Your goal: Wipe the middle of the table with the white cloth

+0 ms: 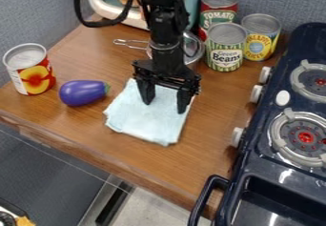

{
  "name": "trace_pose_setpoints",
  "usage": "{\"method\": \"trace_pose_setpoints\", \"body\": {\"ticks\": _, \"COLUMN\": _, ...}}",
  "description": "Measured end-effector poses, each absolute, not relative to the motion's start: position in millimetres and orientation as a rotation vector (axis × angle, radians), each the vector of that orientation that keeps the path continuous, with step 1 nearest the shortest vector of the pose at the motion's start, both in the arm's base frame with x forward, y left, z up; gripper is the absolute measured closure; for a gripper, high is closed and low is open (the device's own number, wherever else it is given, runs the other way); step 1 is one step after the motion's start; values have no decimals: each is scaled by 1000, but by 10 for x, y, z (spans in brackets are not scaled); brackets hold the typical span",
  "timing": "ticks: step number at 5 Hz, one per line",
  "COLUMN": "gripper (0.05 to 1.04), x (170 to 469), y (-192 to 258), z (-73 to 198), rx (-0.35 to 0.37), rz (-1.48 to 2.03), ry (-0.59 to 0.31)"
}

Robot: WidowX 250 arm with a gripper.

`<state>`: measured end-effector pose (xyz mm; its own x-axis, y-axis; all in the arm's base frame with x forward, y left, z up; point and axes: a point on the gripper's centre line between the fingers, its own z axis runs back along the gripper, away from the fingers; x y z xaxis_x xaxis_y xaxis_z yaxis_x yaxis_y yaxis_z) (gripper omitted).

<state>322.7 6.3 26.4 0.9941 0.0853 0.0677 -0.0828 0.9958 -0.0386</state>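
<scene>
We see the claw point(166, 106) over the white cloth point(143, 124), its fingers apart, a purple eggplant point(81, 93) near the cloth, on the desk point(213, 125)

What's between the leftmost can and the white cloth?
Camera view: a purple eggplant lies between the leftmost can and the white cloth, with bare wood between it and the cloth.

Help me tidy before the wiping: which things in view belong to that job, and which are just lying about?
For the job:
- white cloth
- wooden table
- gripper, over the cloth

Just lying about:
- purple eggplant
- can at the left
- red can, striped can, yellow can at the back
- strainer
</scene>
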Motion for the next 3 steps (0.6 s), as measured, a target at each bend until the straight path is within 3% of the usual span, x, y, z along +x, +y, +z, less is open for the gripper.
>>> {"method": "trace_pose_setpoints", "body": {"ticks": 2, "gripper": 85, "x": 2862, "y": 90, "z": 935, "rx": -57, "rz": 149, "ry": -48}}
{"method": "trace_pose_setpoints", "body": {"ticks": 3, "gripper": 85, "x": 2740, "y": 146, "z": 996, "rx": -20, "rz": 159, "ry": -12}}
